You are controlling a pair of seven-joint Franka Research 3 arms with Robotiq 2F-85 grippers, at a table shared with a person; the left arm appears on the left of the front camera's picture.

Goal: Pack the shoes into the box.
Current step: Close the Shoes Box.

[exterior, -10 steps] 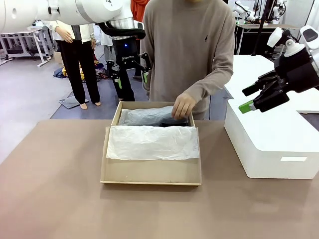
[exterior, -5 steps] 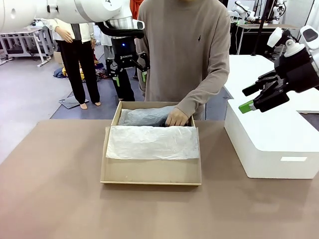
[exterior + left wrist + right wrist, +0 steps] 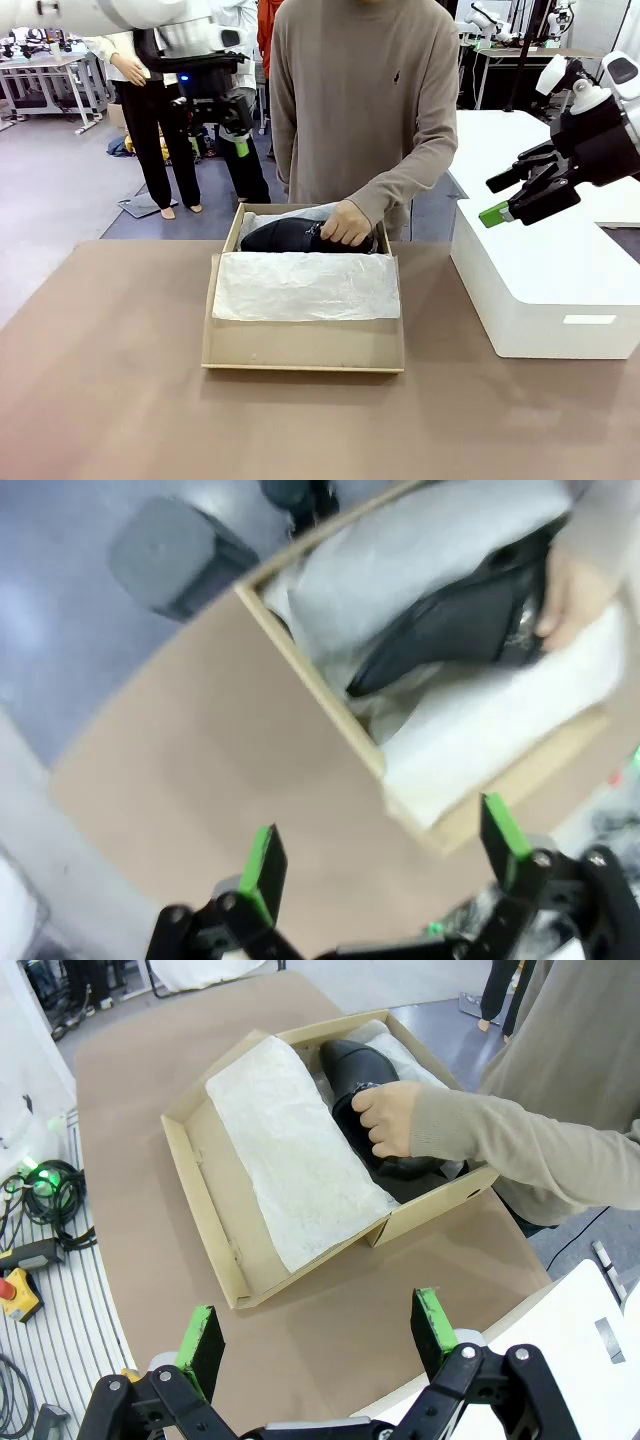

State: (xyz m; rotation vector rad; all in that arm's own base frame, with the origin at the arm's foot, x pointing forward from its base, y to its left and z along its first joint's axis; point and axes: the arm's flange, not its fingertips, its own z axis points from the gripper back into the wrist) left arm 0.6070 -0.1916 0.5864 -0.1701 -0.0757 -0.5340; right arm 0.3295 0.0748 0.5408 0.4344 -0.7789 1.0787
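Observation:
The tan cardboard box [image 3: 226,330] lies open mid-table, white tissue [image 3: 305,285] spread over its near half. One glossy black shoe [image 3: 282,237] lies in the far half, and the person's hand [image 3: 345,224] grips its heel end. My left gripper [image 3: 212,135] hangs open, high above the tabletop, left of the box. In the left wrist view it [image 3: 385,850] looks down on the shoe [image 3: 450,620] and box wall [image 3: 310,675]. Above the white block, my right gripper [image 3: 497,198] is open and holds nothing. Its wrist view [image 3: 315,1330] shows shoe [image 3: 350,1060], hand [image 3: 390,1120] and box [image 3: 200,1175].
A large white rectangular block [image 3: 540,290] stands on the table right of the box. The person stands close against the far edge behind the box. Bare brown tabletop [image 3: 100,380] lies left of the box and in front of it.
The person's hand has uncovered the black shoe, which the grey tissue hid before. My left arm has swung left, away from the box. The right arm has not moved.

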